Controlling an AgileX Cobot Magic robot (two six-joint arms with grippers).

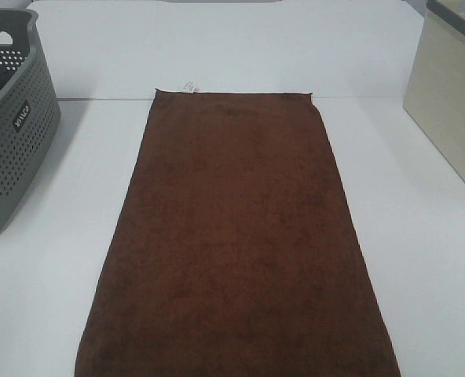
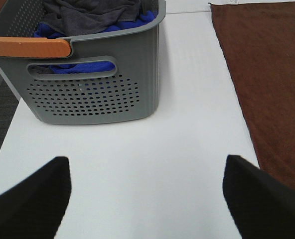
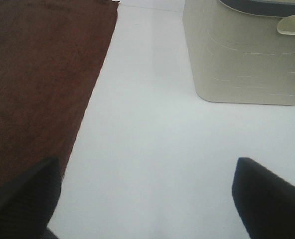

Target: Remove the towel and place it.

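Note:
The dark brown towel (image 1: 236, 243) lies spread flat down the middle of the white table, its small white tag (image 1: 189, 86) on the far short edge. It also shows in the left wrist view (image 2: 269, 84) and in the right wrist view (image 3: 35, 84). My left gripper (image 2: 145, 199) is open and empty over bare table between the grey basket and the towel's left edge. My right gripper (image 3: 145, 199) is open and empty over bare table, one finger (image 3: 23, 199) over the towel's right edge. Neither gripper shows in the high view.
A grey perforated basket (image 1: 12, 129) with an orange-topped handle (image 2: 28, 47) stands at the left, holding blue and dark grey cloths (image 2: 92, 17). A cream bin (image 1: 452, 94) stands at the right, also in the right wrist view (image 3: 242, 55). White table (image 1: 60, 236) flanks the towel.

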